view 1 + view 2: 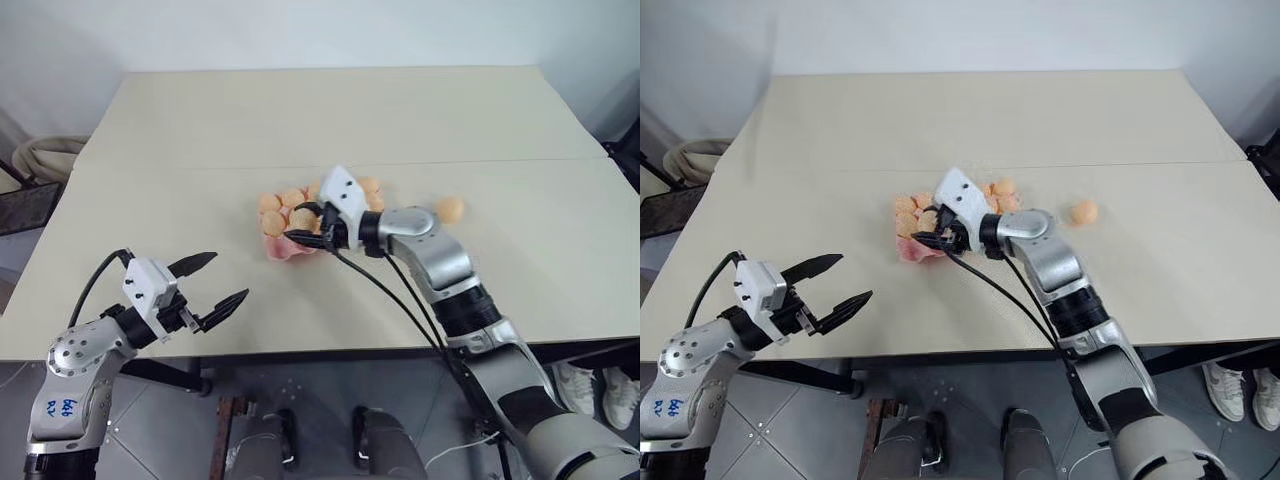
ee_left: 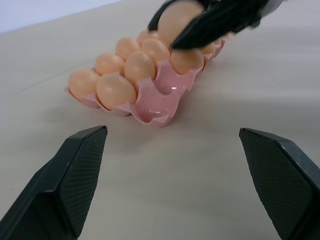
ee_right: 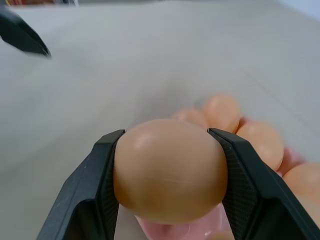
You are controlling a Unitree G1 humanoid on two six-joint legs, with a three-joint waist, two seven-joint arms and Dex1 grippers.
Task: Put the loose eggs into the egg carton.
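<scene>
Pink egg carton [image 1: 285, 247] near the middle of the pale counter [image 1: 330, 110], most of its cups filled with orange-tan eggs. Right claw [image 1: 303, 222] poised over the carton's near end, its two black fingers pressed against either side of one egg [image 3: 170, 170], which hangs just above the carton. One loose egg [image 1: 450, 209] lies on the counter, well apart from the carton, on the right arm's side. Left claw [image 1: 210, 282] hovers near the counter's front edge, well short of the carton, fingers spread wide and holding nothing
</scene>
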